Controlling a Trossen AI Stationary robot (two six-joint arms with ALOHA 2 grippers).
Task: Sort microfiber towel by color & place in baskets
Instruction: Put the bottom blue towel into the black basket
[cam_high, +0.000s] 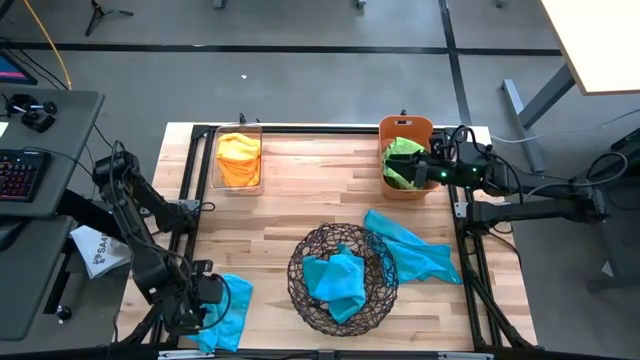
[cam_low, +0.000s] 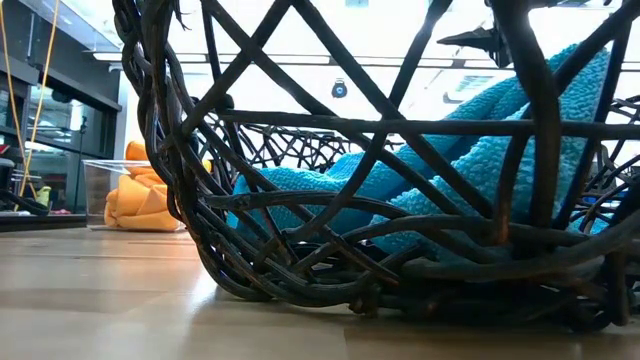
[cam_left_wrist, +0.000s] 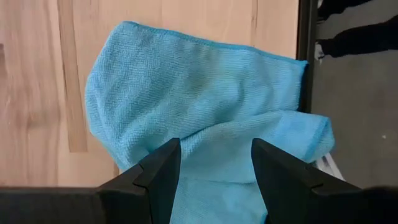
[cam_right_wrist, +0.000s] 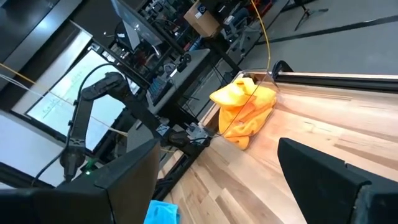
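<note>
High view, lower left of the frame: the left gripper (cam_high: 212, 292) hangs over a turquoise towel (cam_high: 228, 310) that lies crumpled at the table's (cam_high: 300, 190) near corner. In the left wrist view its fingers (cam_left_wrist: 163, 171) stand apart, straddling a raised fold of that towel (cam_left_wrist: 199, 112) and holding nothing. Upper right: the right gripper (cam_high: 428, 165), jaws wide and empty, sits above the salmon-orange bin (cam_high: 406, 128) containing the green towel (cam_high: 402, 160). Upper left: the clear bin (cam_high: 239, 160) holds the orange towels (cam_high: 239, 155). Centre bottom: the wire-mesh bowl (cam_high: 342, 278) contains turquoise cloth (cam_high: 335, 280), and another turquoise towel (cam_high: 415, 250) lies just beside the bowl's right rim, on the table.

Likely failure modes: the corner towel overhangs the table edge, so a shallow pinch on one layer could let it slip off during lifting; a trailing corner could also snag the bowl's mesh rim and drape outside rather than drop in.
</note>
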